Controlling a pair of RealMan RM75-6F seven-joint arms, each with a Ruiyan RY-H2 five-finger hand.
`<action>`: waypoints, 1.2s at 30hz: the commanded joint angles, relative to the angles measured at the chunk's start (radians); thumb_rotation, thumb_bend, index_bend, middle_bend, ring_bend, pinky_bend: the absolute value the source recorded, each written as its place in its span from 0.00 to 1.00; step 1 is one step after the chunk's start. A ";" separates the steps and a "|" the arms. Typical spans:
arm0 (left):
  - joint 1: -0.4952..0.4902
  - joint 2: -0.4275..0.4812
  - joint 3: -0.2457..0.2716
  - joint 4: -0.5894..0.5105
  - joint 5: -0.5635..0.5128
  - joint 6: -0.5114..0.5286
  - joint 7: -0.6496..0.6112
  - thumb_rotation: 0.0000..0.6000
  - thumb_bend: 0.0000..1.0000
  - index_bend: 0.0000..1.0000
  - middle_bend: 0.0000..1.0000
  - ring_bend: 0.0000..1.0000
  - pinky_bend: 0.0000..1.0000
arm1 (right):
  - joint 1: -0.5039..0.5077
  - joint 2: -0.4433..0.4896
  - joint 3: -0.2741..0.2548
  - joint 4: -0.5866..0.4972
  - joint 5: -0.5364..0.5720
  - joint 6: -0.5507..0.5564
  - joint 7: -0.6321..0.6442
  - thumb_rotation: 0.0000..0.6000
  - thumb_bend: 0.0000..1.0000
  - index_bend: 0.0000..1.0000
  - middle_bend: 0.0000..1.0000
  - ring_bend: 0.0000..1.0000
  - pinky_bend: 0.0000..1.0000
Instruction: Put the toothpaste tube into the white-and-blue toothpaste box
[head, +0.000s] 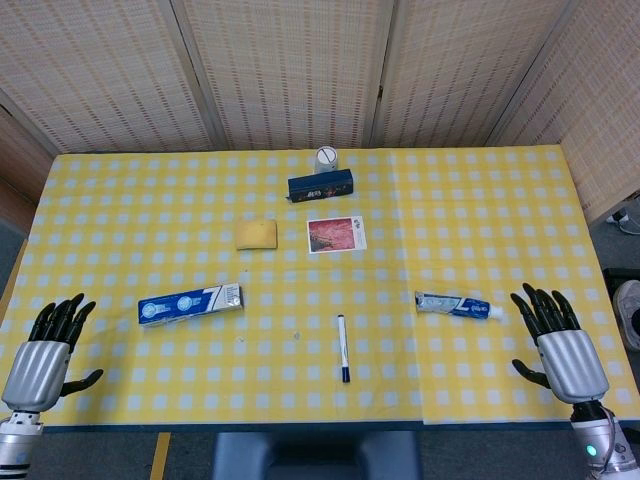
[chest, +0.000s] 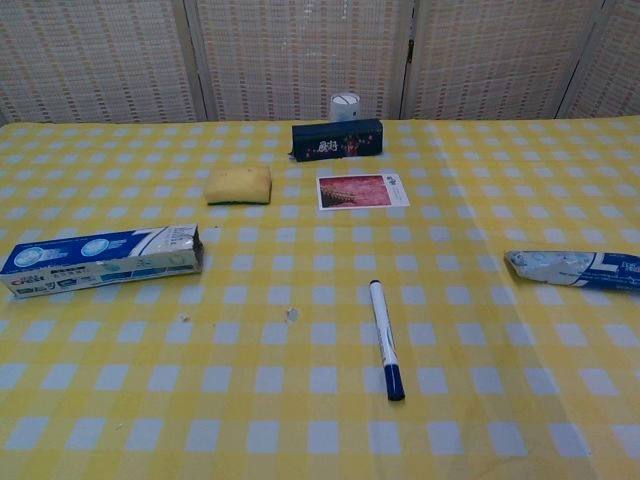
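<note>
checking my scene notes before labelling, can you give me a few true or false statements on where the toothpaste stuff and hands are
1. The toothpaste tube lies inside the toothpaste box. False: it lies on the tablecloth, far from the box.
2. The right hand holds nothing. True.
3. The left hand grips the box. False: it is apart from it, fingers spread.
4. A pen lies between box and tube. True.
5. The sponge rests on the photo card. False: they lie side by side.
</note>
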 joint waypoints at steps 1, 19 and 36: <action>-0.007 -0.006 0.006 -0.003 0.008 -0.012 0.002 1.00 0.13 0.03 0.00 0.00 0.00 | -0.001 0.001 -0.003 0.002 -0.002 0.000 -0.001 1.00 0.20 0.00 0.00 0.00 0.00; -0.154 -0.117 -0.007 -0.085 0.046 -0.201 0.083 1.00 0.15 0.13 0.13 0.09 0.14 | -0.029 -0.003 -0.033 0.008 -0.050 0.036 -0.038 1.00 0.20 0.00 0.00 0.00 0.00; -0.340 -0.273 -0.132 -0.050 -0.235 -0.446 0.208 1.00 0.24 0.14 0.14 0.10 0.18 | -0.012 0.000 -0.042 -0.004 -0.029 -0.026 -0.045 1.00 0.20 0.00 0.00 0.00 0.00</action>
